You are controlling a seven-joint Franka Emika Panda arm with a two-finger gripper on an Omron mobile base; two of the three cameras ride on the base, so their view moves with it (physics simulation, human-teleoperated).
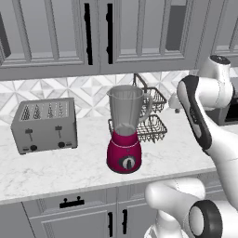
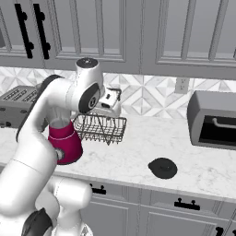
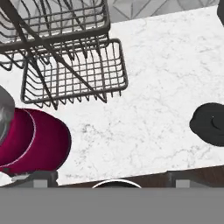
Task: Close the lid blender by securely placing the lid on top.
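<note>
While the lid (image 2: 162,168) lies flat on the marble counter (image 2: 138,156) near the front edge, well apart from the blender (image 1: 125,130), the task sits at its first step: reaching for the lid. Nothing is held. The gripper (image 2: 112,102) hangs high above the counter, fingers spread wide with only air between them; in the hand view the lid (image 3: 210,124) appears at the right edge, off to one side of the fingertips, so the hand is not yet lined up over it.

Next, as I judge it: swing the hand toward the lid, centre it between the fingers, descend, and close on the cap. It is low and flat, so the grip likely needs to come straight down onto its raised middle or rim.

Further back, the blender jar stands open-topped on its crimson base, left of the wire dish rack (image 2: 100,126). Beyond it, the toaster (image 1: 45,124) stands against the tiled wall.
</note>
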